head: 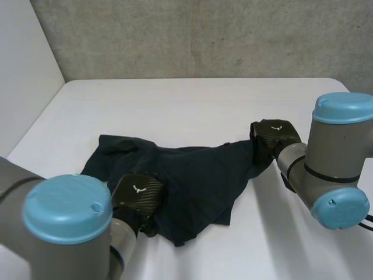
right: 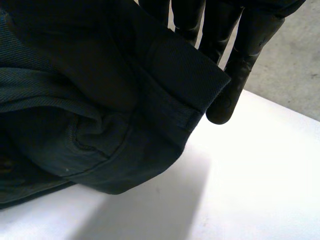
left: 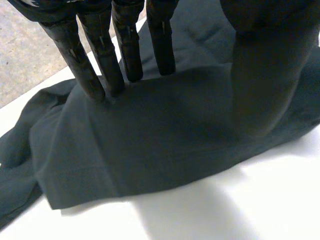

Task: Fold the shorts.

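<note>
Mid-fold, I judge; my right hand (head: pixel 274 135) pinches the shorts (head: pixel 192 175) at their right end, left hand (head: pixel 137 195) moves open over them; next, grip with it too and lift them between both hands.

The shorts (head: pixel 192 186) are a dark blue-green, one plain colour throughout. The right wrist view shows a fine diagonal weave in the cloth and seams stitched in the same shade. The tabletop (head: pixel 175 105) is plain white. The left hand (head: pixel 137 195) and the right hand (head: pixel 274 135) are black, and each hand's back has a woven, carbon-like sheen and a small white mark. The left hand's fingers (left: pixel 100 60) are matte black. Both arms are grey, the left ending in a light-blue cap (head: pixel 67 207), the right in another light-blue cap (head: pixel 342 108). The back wall (head: pixel 204 35) is mottled grey, and the side wall (head: pixel 23 70) is pale grey-white.
</note>
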Controlling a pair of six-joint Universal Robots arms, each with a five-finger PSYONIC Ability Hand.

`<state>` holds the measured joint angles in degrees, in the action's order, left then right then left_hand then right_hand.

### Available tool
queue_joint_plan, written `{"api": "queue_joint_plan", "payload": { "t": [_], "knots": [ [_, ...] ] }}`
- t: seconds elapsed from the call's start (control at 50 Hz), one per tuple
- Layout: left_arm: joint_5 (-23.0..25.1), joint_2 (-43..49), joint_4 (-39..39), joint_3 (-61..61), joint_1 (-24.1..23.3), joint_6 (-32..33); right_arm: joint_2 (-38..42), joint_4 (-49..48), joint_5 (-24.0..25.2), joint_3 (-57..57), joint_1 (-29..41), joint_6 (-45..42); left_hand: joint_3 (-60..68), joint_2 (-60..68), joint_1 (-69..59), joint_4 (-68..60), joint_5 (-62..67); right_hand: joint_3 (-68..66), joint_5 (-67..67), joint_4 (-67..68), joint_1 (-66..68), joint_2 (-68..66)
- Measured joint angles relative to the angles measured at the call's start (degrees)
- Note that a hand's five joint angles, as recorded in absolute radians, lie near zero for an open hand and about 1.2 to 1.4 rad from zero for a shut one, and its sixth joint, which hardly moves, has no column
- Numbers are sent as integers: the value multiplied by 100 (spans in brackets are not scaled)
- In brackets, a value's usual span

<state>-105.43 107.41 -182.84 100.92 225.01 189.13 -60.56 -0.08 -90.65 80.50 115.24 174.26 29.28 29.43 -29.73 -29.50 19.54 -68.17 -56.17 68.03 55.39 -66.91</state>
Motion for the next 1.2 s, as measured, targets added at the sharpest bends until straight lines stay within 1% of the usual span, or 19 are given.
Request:
{"api": "queue_joint_plan", "payload": {
  "t": [0.04,0.08,0.1,0.16,0.18,0.24,0.26,0.28,0.36,0.38,0.42,0.48,0.54,0.58,0.62,0.78,1.0,1.1,1.2],
  "knots": [
    [4,183,-205,-43,10,13,-34,-8,60,74,-2,-11,98,109,-81,-102,98,0,0,0,0,0],
    [3,312,-321,-89,18,25,-62,-18,100,133,-4,-18,606,599,-668,-606,587,0,0,0,0,0],
    [0,423,-403,-141,24,37,-74,-24,115,158,-5,-22,1355,1426,-1506,-1348,1313,0,0,0,0,0],
    [-13,588,-491,-235,29,54,-135,-51,162,253,-9,-51,2933,3022,-3136,-2982,2911,0,0,0,0,0],
    [-23,644,-510,-275,29,61,-169,-60,175,292,-9,-86,3300,3356,-3415,-3384,3305,0,0,0,0,0],
    [-44,604,-501,-348,26,75,-277,-63,191,358,-11,-268,3675,3758,-3470,-3798,3581,0,0,0,0,0],
    [-44,604,-501,-348,26,75,-277,-63,191,358,-11,-268,3675,3758,-3470,-3798,3581,0,0,0,0,0],
    [-47,307,-402,-382,25,84,-420,-42,194,394,-15,-556,3757,3881,-3470,-3908,3582,0,0,0,0,0],
    [-31,-300,-160,-449,25,88,-675,14,186,410,-16,-1063,3757,3894,-3470,-3908,3582,0,0,0,0,0],
    [-20,-723,33,-533,28,88,-873,70,176,403,-16,-1414,3778,3895,-3470,-3908,3582,0,0,0,0,0],
    [-10,-1156,270,-654,40,88,-1115,151,166,373,-12,-1774,3800,3898,-3470,-3910,3582,0,0,0,0,0],
    [-3,-1563,531,-818,66,89,-1376,247,156,315,-8,-2092,3841,3898,-3470,-3926,3582,0,0,0,0,0],
    [6,-2301,1158,-1323,172,89,-2009,525,144,64,11,-2604,3866,3905,-3470,-3928,3582,0,0,0,0,0],
    [6,-2415,1299,-1459,205,89,-2114,582,142,2,15,-2655,3867,3908,-3471,-3929,3582,0,0,0,0,0],
    [8,-2686,1793,-2006,345,89,-2573,925,146,-373,32,-2784,3867,3909,-3470,-3930,3582,0,0,0,0,0],
    [13,-2797,2518,-3180,598,82,-3136,1765,213,-1203,55,-2763,3867,3909,-3470,-3931,3582,0,0,1,0,0],
    [15,-2695,2594,-4153,625,73,-3291,2403,230,-1903,69,-2736,3868,3911,-3470,-3932,3582,0,0,30,0,0],
    [31,-2454,2571,-4317,648,72,-3024,2514,256,-2046,30,-2750,3867,3912,-3470,-3932,3582,0,0,30,0,0],
    [251,-1535,2544,-4425,937,59,-2054,2525,326,-2209,-59,-2766,3871,3916,-3470,-3932,3582,0,0,30,0,0]
  ]
}}
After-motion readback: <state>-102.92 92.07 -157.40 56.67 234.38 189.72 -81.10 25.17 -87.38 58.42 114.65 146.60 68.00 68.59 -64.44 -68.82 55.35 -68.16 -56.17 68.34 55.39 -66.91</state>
